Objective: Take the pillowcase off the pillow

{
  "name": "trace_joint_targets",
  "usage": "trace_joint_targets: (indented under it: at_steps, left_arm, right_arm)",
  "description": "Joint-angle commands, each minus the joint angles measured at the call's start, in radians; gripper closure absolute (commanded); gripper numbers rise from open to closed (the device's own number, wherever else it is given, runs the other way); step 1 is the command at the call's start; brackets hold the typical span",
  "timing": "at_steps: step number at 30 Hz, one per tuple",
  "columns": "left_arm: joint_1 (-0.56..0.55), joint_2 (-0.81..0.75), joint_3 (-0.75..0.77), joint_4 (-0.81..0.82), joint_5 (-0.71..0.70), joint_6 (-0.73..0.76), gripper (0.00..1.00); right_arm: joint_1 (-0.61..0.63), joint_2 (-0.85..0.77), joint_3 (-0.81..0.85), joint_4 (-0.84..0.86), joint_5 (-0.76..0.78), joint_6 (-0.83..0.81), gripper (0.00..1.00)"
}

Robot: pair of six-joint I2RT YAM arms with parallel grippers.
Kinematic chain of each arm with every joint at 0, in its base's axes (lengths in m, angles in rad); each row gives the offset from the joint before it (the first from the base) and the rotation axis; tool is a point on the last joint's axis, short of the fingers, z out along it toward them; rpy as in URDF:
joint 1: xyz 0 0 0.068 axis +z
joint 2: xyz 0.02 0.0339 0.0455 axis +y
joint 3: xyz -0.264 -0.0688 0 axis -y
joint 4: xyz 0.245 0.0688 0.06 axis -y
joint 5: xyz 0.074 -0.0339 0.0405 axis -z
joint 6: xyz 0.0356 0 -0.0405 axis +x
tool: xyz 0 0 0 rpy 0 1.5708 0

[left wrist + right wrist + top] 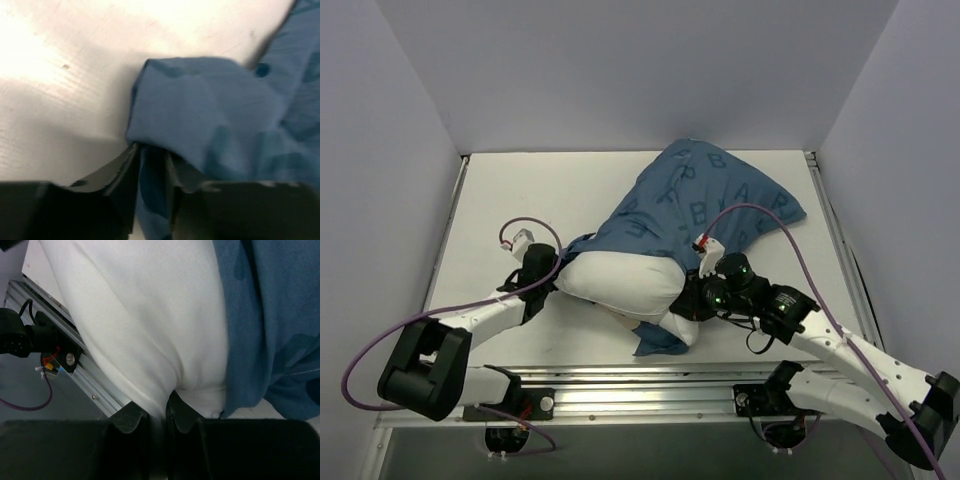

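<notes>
Your right gripper [159,409] has its jaws clenched on a pinch of the white pillow [620,282], likely to anchor it. Your left gripper [150,156] is letting go of a fold of the blue pillowcase [705,200]. Only the top view shows the pillow half bared, mid-frame on the counter [510,190]; only the wrist views confirm the state of each gripper.

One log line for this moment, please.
left hand: letting go of pillowcase | right hand: shut on pillow | pillowcase: partly off, near end of pillow bare
</notes>
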Motion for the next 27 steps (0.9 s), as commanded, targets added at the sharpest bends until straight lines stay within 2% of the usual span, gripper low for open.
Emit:
trace_joint_targets:
  at_steps: [1,2,3,4,5,6,7,9,10,12,13,14,16,18,21,23,27]
  left_arm:
    - [0.014,-0.093,0.036,0.121,0.012,0.064,0.63]
    - [0.017,-0.122,0.045,0.095,0.006,0.078,0.58]
    - [0.017,-0.152,0.066,0.018,-0.014,0.09,0.48]
    - [0.02,-0.216,0.08,-0.033,-0.024,0.111,0.41]
    - [0.023,-0.25,0.094,-0.081,-0.037,0.122,0.35]
    - [0.024,-0.314,0.121,-0.189,-0.064,0.132,0.21]
    - [0.026,-0.343,0.135,-0.257,-0.072,0.145,0.15]
    - [0.03,-0.417,0.187,-0.4,-0.08,0.165,0.05]
    - [0.033,-0.434,0.206,-0.44,-0.074,0.199,0.03]
    - [0.035,-0.471,0.24,-0.53,-0.057,0.222,0.02]
    - [0.037,-0.479,0.264,-0.549,-0.023,0.236,0.05]
    - [0.037,-0.486,0.269,-0.554,0.006,0.248,0.05]
    - [0.037,-0.492,0.269,-0.513,0.126,0.277,0.05]
    - [0.037,-0.476,0.267,-0.438,0.208,0.29,0.05]
    - [0.035,-0.373,0.28,-0.341,0.371,0.299,0.05]
    - [0.029,-0.319,0.303,-0.306,0.482,0.311,0.05]
    - [-0.022,-0.197,0.324,-0.296,0.546,0.33,0.05]
  right_arm:
    - [-0.006,0.038,0.028,0.054,-0.063,-0.044,0.89]
    - [-0.006,0.053,0.038,0.04,-0.057,-0.061,0.82]
    - [-0.006,0.055,0.057,0.014,-0.037,-0.069,0.76]
    - [-0.006,0.044,0.07,0.005,-0.015,-0.072,0.64]
    - [-0.009,0.033,0.079,-0.003,0.008,-0.069,0.56]
    - [-0.009,0.021,0.088,-0.012,0.026,-0.073,0.5]
    - [-0.012,0.004,0.111,-0.021,0.045,-0.078,0.38]
    - [-0.014,-0.005,0.143,-0.061,0.078,-0.086,0.29]
    - [-0.016,-0.01,0.179,-0.076,0.135,-0.086,0.23]
    - [-0.019,-0.01,0.217,-0.127,0.23,-0.073,0.19]
    - [-0.022,-0.008,0.254,-0.141,0.356,-0.057,0.14]
    - [-0.023,-0.007,0.268,-0.15,0.405,-0.055,0.12]
    - [-0.039,0.018,0.301,-0.162,0.521,-0.053,0.07]
    - [-0.063,0.05,0.317,-0.164,0.559,-0.053,0.05]
    - [-0.15,0.128,0.305,-0.103,0.528,-0.044,0.05]
    - [-0.239,0.167,0.276,-0.045,0.434,-0.04,0.06]
    - [-0.361,0.277,0.213,0.127,0.231,-0.033,0.09]
